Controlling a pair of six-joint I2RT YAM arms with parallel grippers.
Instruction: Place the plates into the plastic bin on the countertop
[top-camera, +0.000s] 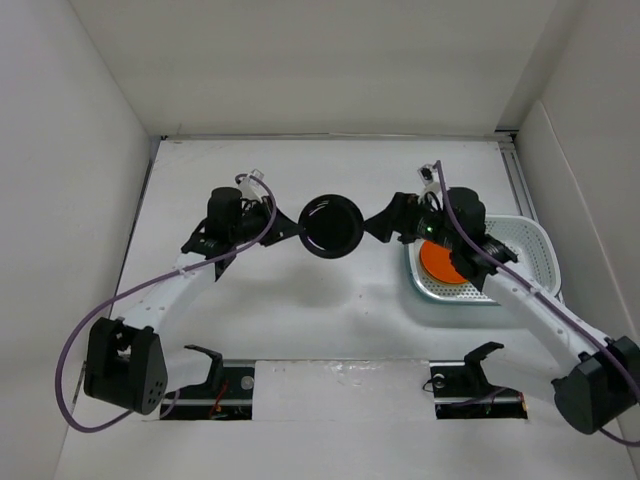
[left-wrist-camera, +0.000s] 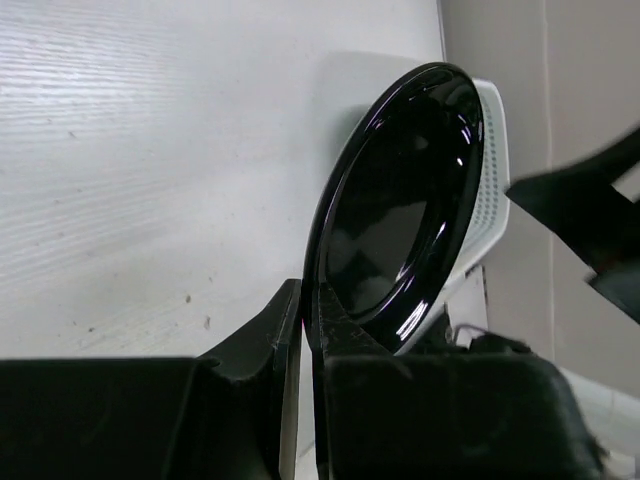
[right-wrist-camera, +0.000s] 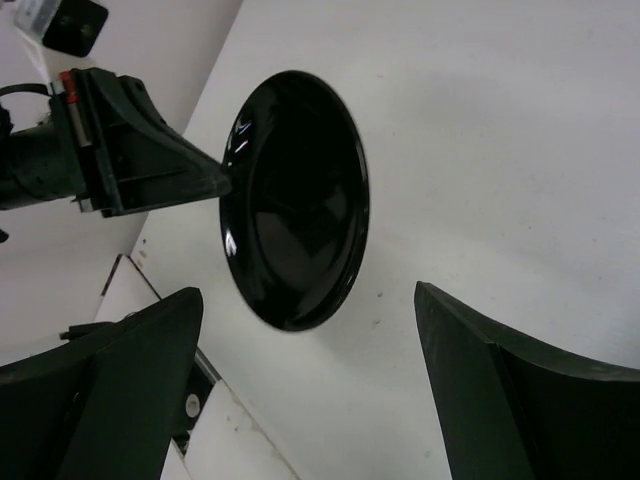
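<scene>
Top external is showing me clenching the black plate (top-camera: 332, 227) by its rim in my left gripper (top-camera: 300, 232) above the countertop (top-camera: 300, 330), my right gripper (top-camera: 383, 226) gaping just beside it, while an orange plate (top-camera: 440, 262) is already lying in the plastic bin (top-camera: 535, 235); no others are showing.

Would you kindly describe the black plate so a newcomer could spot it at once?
Start at the white countertop and look to its middle, between the two arms. There the left end effector pinches the rim of the black plate, opposite the open right end effector. It is glossy black and held; the orange plate lies in the plastic bin.
</scene>
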